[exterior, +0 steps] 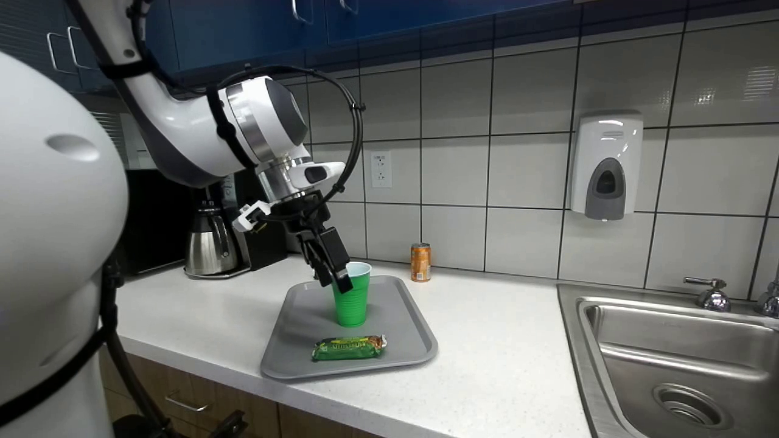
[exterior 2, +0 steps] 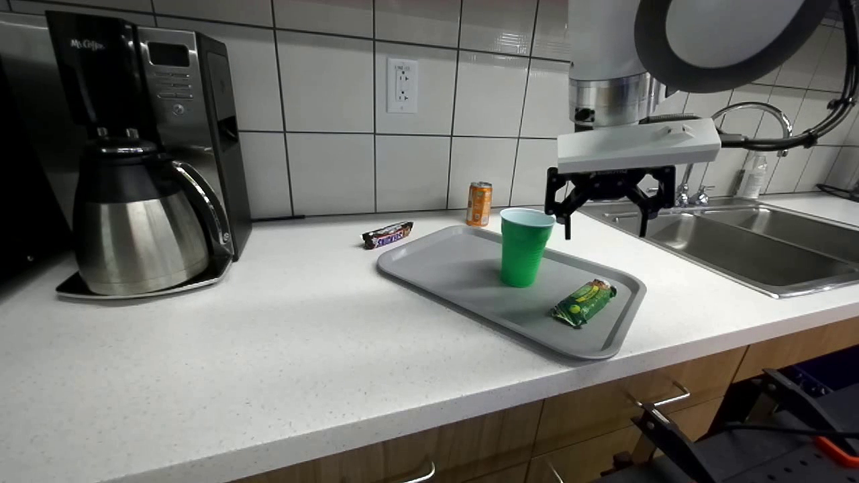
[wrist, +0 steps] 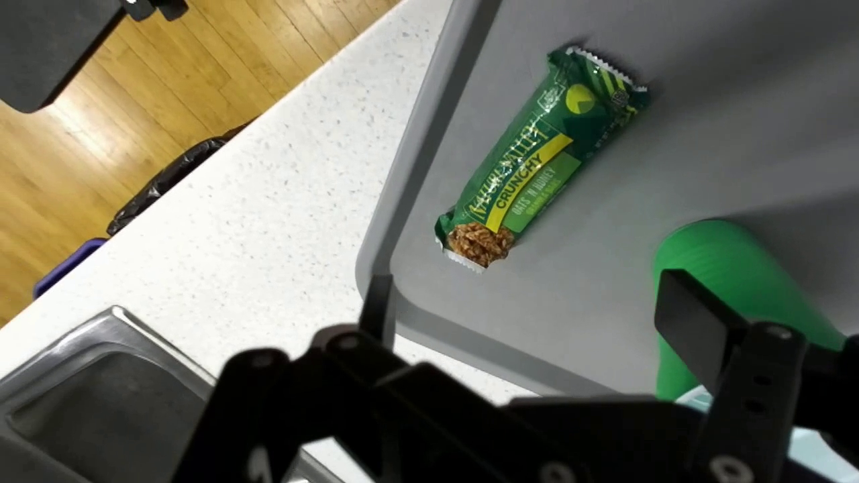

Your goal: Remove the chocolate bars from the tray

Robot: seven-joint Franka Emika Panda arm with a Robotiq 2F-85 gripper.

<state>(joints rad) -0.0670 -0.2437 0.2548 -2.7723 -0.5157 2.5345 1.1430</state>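
Observation:
A green-wrapped bar [exterior: 349, 348] lies flat on the grey tray [exterior: 398, 316], near its front edge; the bar also shows in an exterior view [exterior 2: 584, 304] and the wrist view [wrist: 520, 168]. The tray also shows in an exterior view [exterior 2: 449, 268]. A second bar, a dark-wrapped Snickers [exterior 2: 388, 235], lies on the counter beside the tray. My gripper [exterior 2: 606, 229] is open and empty above the tray, near the green cup and apart from the green bar. In the wrist view, its fingers [wrist: 527, 298] are spread wide, with the green bar beyond them.
The green cup [exterior 2: 524, 255] stands upright on the tray, behind the right finger in the wrist view [wrist: 728, 261]. An orange can [exterior: 420, 262] stands by the wall. A coffee maker with a steel carafe [exterior 2: 137, 221] and a sink [exterior: 681, 359] flank the counter.

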